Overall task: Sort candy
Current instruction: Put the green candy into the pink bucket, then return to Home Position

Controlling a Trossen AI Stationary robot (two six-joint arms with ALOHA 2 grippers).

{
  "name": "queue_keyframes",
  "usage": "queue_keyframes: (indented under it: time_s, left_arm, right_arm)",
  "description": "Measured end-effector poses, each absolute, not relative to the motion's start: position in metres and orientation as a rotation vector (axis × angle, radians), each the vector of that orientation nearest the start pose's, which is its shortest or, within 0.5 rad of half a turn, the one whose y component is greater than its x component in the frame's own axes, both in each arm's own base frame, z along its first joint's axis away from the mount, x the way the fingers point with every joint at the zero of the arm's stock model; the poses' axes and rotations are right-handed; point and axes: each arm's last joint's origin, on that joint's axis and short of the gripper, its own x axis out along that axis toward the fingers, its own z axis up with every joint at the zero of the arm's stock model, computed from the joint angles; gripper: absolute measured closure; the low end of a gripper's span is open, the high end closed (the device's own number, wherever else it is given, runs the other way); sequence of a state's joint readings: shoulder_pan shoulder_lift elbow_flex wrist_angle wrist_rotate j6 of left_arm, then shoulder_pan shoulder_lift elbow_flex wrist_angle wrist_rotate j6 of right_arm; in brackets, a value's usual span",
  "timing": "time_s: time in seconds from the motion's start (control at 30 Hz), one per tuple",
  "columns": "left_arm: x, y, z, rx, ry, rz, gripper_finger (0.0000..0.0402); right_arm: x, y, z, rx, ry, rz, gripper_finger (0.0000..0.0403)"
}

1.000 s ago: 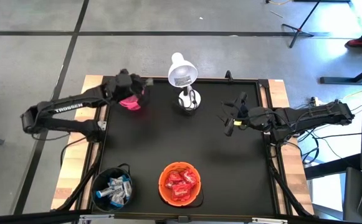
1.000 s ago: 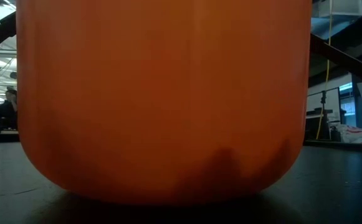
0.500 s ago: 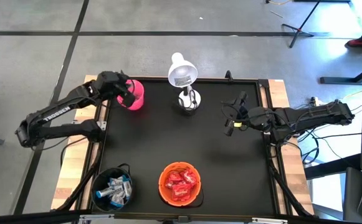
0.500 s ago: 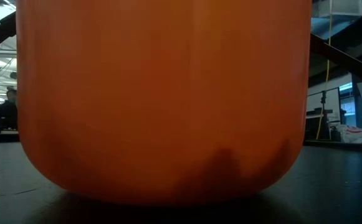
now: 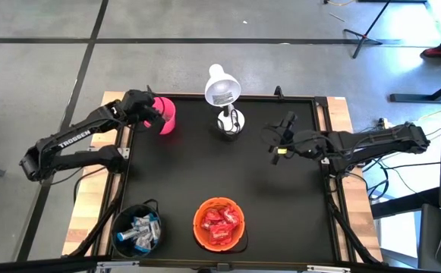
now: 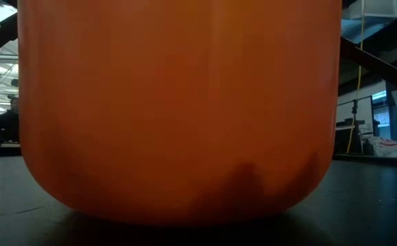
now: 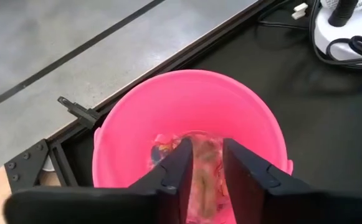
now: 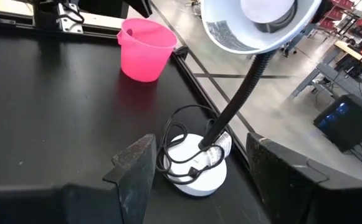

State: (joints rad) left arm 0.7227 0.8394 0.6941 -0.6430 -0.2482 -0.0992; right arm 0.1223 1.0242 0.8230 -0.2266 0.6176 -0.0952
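Left gripper point(image 7: 202, 163) lets go over the pink cup point(image 5: 165, 115)
Its fingers have just parted, a brownish candy point(image 7: 204, 168) between them, at the table's far left corner; right gripper point(image 5: 278, 141) waits open.

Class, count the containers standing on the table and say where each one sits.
3: pink cup at the far left corner, dark bowl at the near left corner, orange bowl at the near edge's middle. None seems hidden.
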Motion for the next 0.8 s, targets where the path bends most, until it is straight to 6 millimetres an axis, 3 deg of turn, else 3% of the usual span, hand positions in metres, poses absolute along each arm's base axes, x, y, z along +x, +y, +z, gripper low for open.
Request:
queue_keyframes:
  time_s: [0.2,0.27,0.33,0.43,0.5,0.63,0.8]
  left_arm:
    - [0.121,0.112,0.260,-0.332,0.680,0.906,0.0302]
    - [0.127,0.109,0.273,-0.354,0.610,0.772,0.0301]
    - [0.131,0.103,0.299,-0.332,0.484,0.634,0.0304]
    - [0.133,0.091,0.338,-0.230,0.270,0.505,0.0310]
    - [0.134,0.081,0.351,-0.161,0.185,0.426,0.0314]
    - [0.124,0.060,0.366,-0.029,0.081,0.324,0.0320]
    - [0.108,0.038,0.368,0.042,-0.004,0.227,0.0330]
  right_arm:
    - [0.220,0.010,0.300,-0.267,0.431,-0.467,0.0157]
    - [0.218,0.010,0.303,-0.274,0.413,-0.481,0.0157]
    - [0.213,0.009,0.308,-0.291,0.395,-0.485,0.0157]
    - [0.202,0.007,0.319,-0.302,0.344,-0.489,0.0157]
    - [0.195,0.007,0.328,-0.301,0.290,-0.485,0.0157]
    - [0.175,0.005,0.342,-0.318,0.221,-0.453,0.0172]
    - [0.137,0.002,0.353,-0.292,0.165,-0.388,0.0230]
